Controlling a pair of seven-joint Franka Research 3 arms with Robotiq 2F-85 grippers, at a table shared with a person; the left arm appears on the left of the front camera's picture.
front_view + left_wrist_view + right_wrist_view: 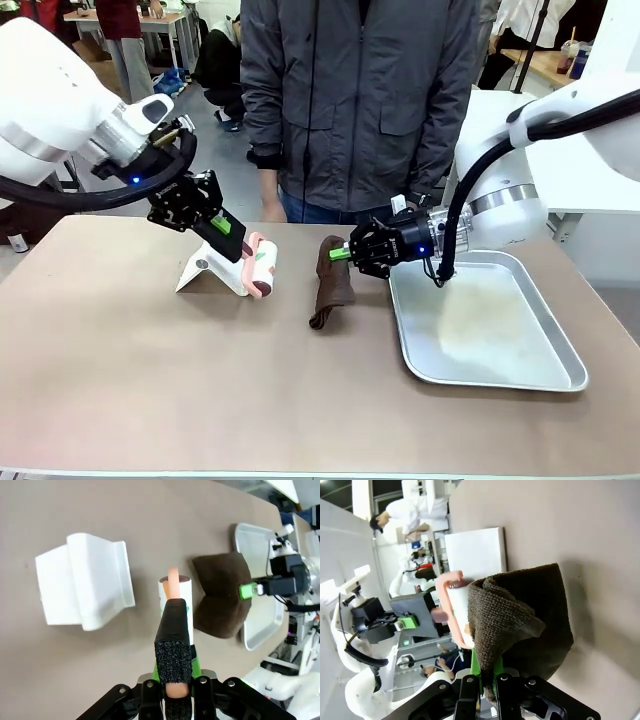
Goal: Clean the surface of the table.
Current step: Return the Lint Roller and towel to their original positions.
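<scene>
The tan-brown table (150,380) carries everything. My left gripper (232,240) is shut on the pink handle of a lint roller (262,265), whose white roll hangs close above the table beside a white stand (205,270). In the left wrist view the gripper (174,630) clamps the handle, with the roll (167,591) ahead of it. My right gripper (342,253) is shut on the upper edge of a dark brown cloth (330,285), which droops onto the table. The right wrist view shows the gripper (486,677) pinching the cloth (525,615).
A silver metal tray (490,325) lies at the right, just beside the cloth. A person in a grey jacket (360,100) stands at the far edge. Apart from the tray, the near half of the table is bare. The white stand (85,587) sits left of the roller.
</scene>
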